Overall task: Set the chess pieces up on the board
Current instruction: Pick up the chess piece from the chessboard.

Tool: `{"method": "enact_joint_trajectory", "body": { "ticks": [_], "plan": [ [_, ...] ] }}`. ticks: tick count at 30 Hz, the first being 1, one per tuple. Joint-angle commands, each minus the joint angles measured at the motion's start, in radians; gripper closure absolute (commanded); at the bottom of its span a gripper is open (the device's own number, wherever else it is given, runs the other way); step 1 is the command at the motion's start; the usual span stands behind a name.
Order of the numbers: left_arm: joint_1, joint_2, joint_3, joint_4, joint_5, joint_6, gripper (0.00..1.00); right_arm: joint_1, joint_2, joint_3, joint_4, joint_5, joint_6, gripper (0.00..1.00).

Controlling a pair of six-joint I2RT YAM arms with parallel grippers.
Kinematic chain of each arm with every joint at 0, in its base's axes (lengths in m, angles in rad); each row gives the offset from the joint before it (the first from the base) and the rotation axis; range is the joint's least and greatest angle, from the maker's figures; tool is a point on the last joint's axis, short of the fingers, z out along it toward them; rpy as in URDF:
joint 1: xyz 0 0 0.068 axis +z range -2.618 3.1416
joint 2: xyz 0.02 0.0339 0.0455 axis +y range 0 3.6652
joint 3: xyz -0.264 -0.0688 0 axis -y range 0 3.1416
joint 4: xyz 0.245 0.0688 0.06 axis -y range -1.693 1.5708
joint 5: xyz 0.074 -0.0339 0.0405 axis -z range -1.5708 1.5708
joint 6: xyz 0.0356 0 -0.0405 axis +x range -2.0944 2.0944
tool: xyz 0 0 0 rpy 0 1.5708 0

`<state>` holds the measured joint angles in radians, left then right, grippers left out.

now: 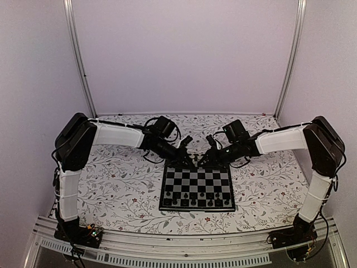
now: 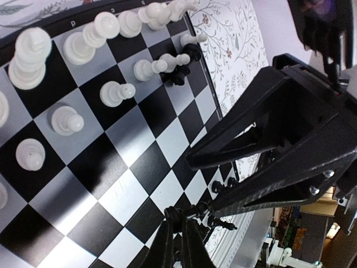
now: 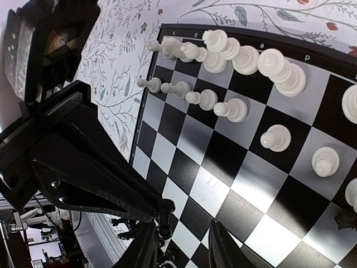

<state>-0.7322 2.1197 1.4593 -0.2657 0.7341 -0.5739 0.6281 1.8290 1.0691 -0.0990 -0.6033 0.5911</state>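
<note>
White pieces stand in two rows along the far edge of one board; their count is unclear. Left claw clenched, right claw released.

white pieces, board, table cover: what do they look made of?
White pieces: probably moulded plastic. They are smooth and slightly glossy, with soft highlights and even colour.
Board: hard, smooth and glossy, with bright glare on the squares. Plastic or coated metal, can't tell which.
Table cover: matte sheet with a printed floral pattern. Cloth or vinyl, open.
</note>
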Motion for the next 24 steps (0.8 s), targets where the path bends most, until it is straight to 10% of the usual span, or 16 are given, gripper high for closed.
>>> {"method": "enact_joint_trajectory", "body": {
  "ticks": [1, 24],
  "plan": [
    [0.014, -0.040, -0.007, 0.029, 0.022, -0.011, 0.93, 0.006, 0.027, 0.015, 0.048, -0.041, 0.018, 0.68],
    [0.022, -0.035, 0.003, 0.057, 0.034, -0.033, 0.93, 0.006, 0.052, 0.008, 0.121, -0.115, 0.044, 0.79]
  ]
}}
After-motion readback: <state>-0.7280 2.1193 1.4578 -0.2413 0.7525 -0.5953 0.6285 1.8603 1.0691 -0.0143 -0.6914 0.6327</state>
